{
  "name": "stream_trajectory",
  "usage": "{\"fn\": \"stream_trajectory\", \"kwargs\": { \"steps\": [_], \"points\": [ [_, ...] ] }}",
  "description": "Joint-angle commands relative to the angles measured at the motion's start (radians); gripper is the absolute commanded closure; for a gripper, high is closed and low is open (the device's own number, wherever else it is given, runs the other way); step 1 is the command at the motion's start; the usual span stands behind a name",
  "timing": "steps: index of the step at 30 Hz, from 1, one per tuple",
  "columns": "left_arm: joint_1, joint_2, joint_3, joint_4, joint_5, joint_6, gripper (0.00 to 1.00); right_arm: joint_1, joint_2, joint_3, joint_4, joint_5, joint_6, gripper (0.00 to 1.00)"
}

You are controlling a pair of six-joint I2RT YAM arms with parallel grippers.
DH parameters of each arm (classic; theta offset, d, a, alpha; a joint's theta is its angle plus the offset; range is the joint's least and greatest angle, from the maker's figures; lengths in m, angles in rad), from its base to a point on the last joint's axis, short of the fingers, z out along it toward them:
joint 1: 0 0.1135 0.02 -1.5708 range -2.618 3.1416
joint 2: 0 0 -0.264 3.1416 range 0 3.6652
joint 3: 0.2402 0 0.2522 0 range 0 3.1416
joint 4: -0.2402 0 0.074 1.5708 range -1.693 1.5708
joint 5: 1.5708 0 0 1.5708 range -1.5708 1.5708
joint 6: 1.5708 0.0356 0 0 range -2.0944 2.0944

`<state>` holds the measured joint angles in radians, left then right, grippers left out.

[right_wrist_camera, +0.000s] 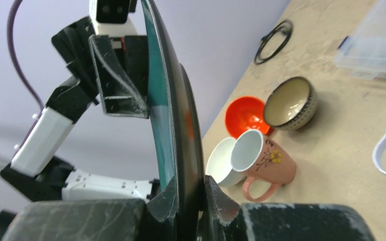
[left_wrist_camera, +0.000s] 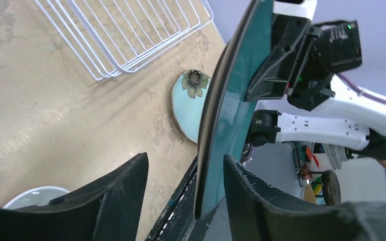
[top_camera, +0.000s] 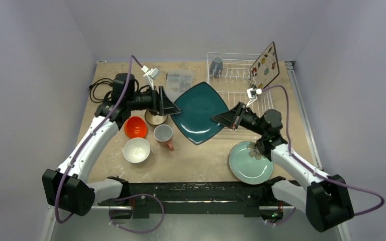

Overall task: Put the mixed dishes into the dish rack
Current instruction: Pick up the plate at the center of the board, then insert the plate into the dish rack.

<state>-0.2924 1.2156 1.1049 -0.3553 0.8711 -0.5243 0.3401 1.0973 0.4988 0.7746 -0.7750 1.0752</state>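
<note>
**Q:** Where was the square dark teal plate [top_camera: 199, 113]?

**A:** I had it in the air between both arms, roughly level, just left of the dish rack [top_camera: 236, 80].

**Q:** Fingers?

**A:** My right gripper [top_camera: 220, 119] was pinched tight on the plate's right rim. My left gripper [top_camera: 173, 105] had its fingers apart with the left rim between them, and there was a clear gap on one side.

**Q:** Rack contents?

**A:** The cream floral plate [top_camera: 265, 65] leaned upright at the right end, and the grey-blue mug [top_camera: 217, 65] sat in the far left corner.

**Q:** On the table?

**A:** The pale green plate [top_camera: 251, 163] lay flat by my right arm. The orange bowl [top_camera: 135, 127], white bowl [top_camera: 136, 149], brown bowl [top_camera: 156, 118] and salmon-pink mug [top_camera: 164, 134] were clustered under my left arm.
</note>
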Motion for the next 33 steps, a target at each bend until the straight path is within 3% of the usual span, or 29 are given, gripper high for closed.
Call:
{"fn": "stream_trajectory", "kwargs": {
  "steps": [1, 6, 14, 19, 23, 28, 33],
  "points": [
    [0.009, -0.030, 0.064, -0.105, -0.157, 0.077, 0.33, -0.001, -0.158, 0.039, -0.172, 0.241, -0.053, 1.00],
    [0.030, -0.080, 0.065, -0.175, -0.371, 0.097, 0.19, -0.032, -0.331, 0.102, -0.517, 0.594, -0.143, 1.00],
    [0.036, -0.234, 0.010, -0.083, -0.535, 0.132, 0.17, -0.049, -0.407, 0.291, -0.771, 1.023, -0.363, 1.00],
    [0.036, -0.207, 0.180, -0.116, -0.576, 0.094, 0.15, -0.050, -0.340, 0.423, -0.773, 1.164, -0.587, 1.00],
    [0.036, -0.181, 0.258, -0.044, -0.574, 0.123, 0.13, -0.049, -0.261, 0.479, -0.784, 1.219, -0.677, 1.00],
    [0.036, -0.208, 0.141, 0.070, -0.564, 0.234, 0.12, -0.049, -0.211, 0.456, -0.643, 1.207, -0.824, 1.00],
    [0.041, -0.214, 0.050, 0.163, -0.488, 0.196, 0.11, -0.049, -0.108, 0.464, -0.537, 1.196, -0.947, 1.00]
  ]
}}
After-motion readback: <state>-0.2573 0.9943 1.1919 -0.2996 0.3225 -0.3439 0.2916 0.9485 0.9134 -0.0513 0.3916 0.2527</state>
